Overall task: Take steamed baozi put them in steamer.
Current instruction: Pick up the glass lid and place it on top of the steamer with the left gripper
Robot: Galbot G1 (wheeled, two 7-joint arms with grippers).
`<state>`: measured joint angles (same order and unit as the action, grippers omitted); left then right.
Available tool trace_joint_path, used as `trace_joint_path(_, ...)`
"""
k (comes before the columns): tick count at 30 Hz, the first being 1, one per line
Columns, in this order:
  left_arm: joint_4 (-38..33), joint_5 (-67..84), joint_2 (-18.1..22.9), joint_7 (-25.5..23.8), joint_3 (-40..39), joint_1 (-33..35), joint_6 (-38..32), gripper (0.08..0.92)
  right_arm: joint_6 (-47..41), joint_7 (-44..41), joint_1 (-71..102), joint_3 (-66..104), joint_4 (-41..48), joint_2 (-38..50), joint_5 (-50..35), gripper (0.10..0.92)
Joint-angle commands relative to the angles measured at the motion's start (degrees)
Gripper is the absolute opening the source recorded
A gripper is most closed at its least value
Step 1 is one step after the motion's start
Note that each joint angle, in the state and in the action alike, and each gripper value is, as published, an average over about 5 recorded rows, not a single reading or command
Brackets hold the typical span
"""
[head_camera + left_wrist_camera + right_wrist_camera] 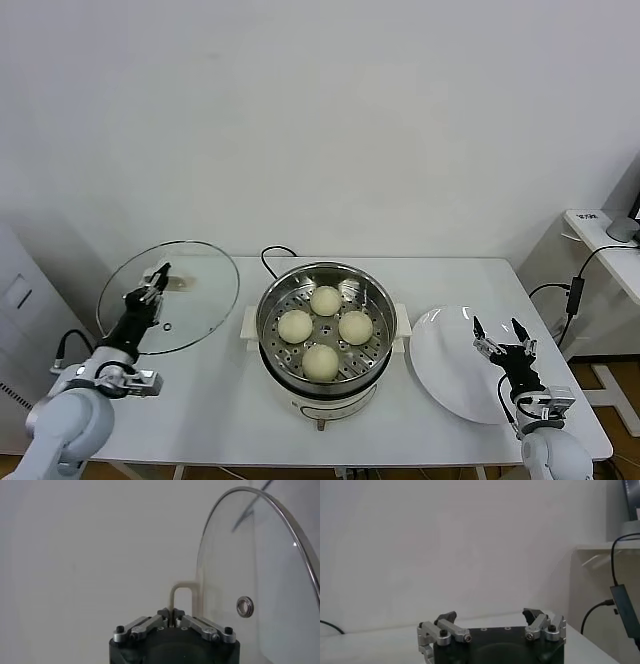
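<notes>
Leftmost, left gripper [158,279]: raised over the table's left end, jaws pinched on the cream handle [182,597] of the lid [190,300].
Lid: glass, tilted up on edge; whether its lower rim is in contact with the table top cannot be told. Its right rim stands just beside the steamer's left handle, apart from it.
Table [200,400]: white; bare strip in front of the lid and steamer, running to the near edge.
Steamer [275,300]: steel pot on a white base, mid-table, uncovered; black cord [270,256] trails behind toward the wall.
Baozi: four on the perforated tray, none touching — back [325,300], left [294,325], right [355,326], front [320,361].
Plate [440,360]: white, flat, just right of the steamer's right handle; its outer rim reaches toward the table's right end.
Right gripper [503,334]: low over the plate's right part, jaws spread wide, holding nothing.
Left wrist view only: fingers [192,622] pressed together on the handle's post, and a metal vent ring [245,606] in the glass.
Right wrist view only: spread fingers [445,625] against the wall, a side shelf and hanging black cable [620,600] beyond the table's right end.
</notes>
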<state>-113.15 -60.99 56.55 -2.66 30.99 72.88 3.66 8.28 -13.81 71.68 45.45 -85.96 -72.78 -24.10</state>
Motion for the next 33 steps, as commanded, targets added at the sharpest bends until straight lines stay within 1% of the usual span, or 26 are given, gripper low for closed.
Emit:
trace_joint_path(1,-9.98,-4.44,-2.53,-5.42,-17.02,-3.85,23.26,0.105,-0.12,0.04,-0.33,-0.27,0.05,0.54,-0.03,0.823)
trace_joint_path(5,-10.33,-9.31,0.29,-7.40,-22.99,-6.24,29.04,0.105,-0.22,0.10,-0.44,-0.41,0.09,1.22,0.01,0.823)
trace_joint_path(8,-9.89,-11.95,2.44,-8.64,-26.22,-7.15,30.50,0.105,-0.29,0.11,-0.55,-0.60,0.20,1.35,0.08,0.823)
trace_joint_path(15,-8.25,-15.79,6.47,-9.40,-31.47,-8.86,31.09,0.105,-0.44,0.16,-1.20,-1.32,0.75,1.14,0.31,0.823)
trace_joint_path(33,-3.36,-20.97,12.68,-9.80,-37.86,-12.31,31.03,0.105,-0.27,0.07,-1.52,-1.45,2.10,0.64,0.61,0.823)
